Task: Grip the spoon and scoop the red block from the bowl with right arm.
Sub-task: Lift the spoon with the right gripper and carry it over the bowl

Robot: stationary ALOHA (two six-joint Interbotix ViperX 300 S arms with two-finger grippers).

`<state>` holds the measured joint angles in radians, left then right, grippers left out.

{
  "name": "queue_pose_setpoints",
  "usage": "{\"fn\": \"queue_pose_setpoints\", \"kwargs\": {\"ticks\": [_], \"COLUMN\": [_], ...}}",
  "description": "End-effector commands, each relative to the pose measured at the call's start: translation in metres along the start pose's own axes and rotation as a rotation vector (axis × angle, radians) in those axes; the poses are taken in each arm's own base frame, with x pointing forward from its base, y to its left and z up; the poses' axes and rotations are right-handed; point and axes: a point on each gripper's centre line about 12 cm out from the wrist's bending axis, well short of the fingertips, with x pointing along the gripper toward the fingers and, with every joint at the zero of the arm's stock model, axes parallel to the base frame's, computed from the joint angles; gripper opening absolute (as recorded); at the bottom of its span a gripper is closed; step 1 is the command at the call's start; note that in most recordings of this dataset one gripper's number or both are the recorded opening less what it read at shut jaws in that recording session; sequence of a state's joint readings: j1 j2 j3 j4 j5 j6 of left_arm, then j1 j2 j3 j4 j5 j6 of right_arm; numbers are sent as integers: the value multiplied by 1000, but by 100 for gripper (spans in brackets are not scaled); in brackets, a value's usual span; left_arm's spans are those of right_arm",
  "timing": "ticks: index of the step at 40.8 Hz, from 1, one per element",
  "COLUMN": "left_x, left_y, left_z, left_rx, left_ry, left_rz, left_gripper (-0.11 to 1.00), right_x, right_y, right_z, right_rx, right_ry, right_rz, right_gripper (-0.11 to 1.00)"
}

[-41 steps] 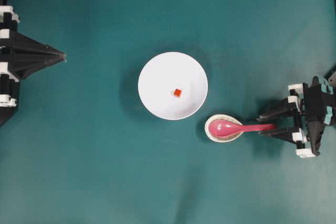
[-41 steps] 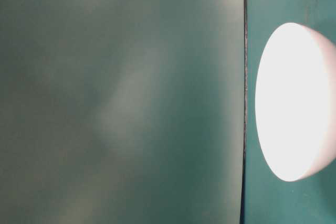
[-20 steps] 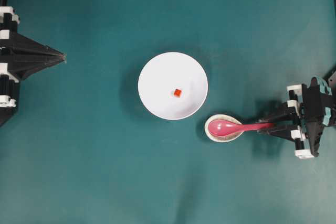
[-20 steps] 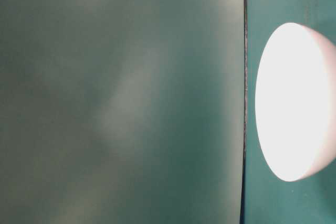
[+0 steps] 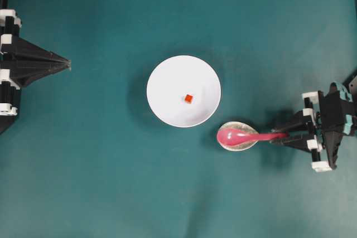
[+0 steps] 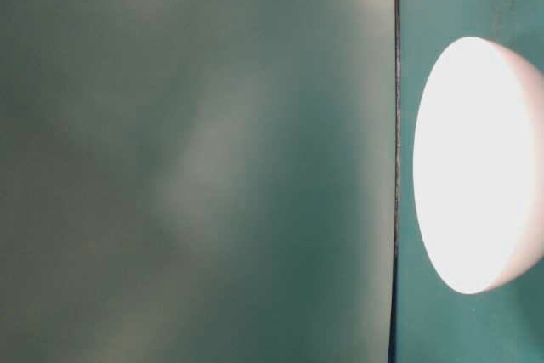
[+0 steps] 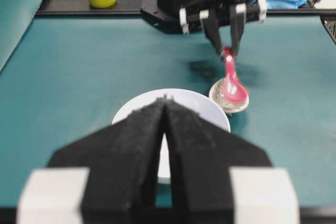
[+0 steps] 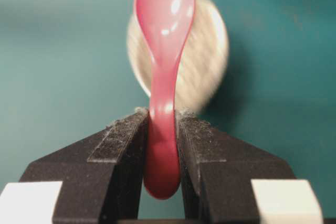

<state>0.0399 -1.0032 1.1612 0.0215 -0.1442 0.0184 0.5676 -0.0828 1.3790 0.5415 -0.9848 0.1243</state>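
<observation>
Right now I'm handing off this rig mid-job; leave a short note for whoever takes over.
Right pincer: shut on the spoon, gripping the handle near its end.
Left pincer: shut, holding nothing, parked at the left edge.
Spoon scoop lies over the small speckled dish, beside the bowl.
Red block sits in the bowl.
Done: spoon gripped.
Left: lift the spoon, carry it to the bowl, scoop out the block.

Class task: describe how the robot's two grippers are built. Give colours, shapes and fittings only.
Both the left gripper and right gripper have two black fingers tapering to a point, with white blocks at the finger bases. The right one also carries teal fittings on its black body.
</observation>
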Motion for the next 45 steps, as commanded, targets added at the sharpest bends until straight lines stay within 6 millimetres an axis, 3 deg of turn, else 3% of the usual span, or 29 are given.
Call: {"fn": "queue_pose_setpoints", "kwargs": {"ticks": [1,8,16,31,39,45], "left_x": [1,2,2,6,7,7], "left_y": [0,0,0,-2,-2,-3], "left_z": [9,7,5,0,-1,-2], "left_rx": [0,-1,-1,-3,-1,2], "left_ry": [-17,-5,3,29,30,32], "left_rz": [-3,-1,-3,-12,-14,-14], "left_gripper": [0,0,0,0,0,0], "right_x": [1,4,12,29,42,58], "right_y": [12,21,22,-29,-41,-43], "right_z": [20,49,95,166,195,203], "right_rx": [40,78,121,299,347,360], "right_ry": [-57,-40,44,322,414,519], "right_rz": [39,62,53,-79,-87,-83], "right_gripper": [25,25,25,25,25,25]}}
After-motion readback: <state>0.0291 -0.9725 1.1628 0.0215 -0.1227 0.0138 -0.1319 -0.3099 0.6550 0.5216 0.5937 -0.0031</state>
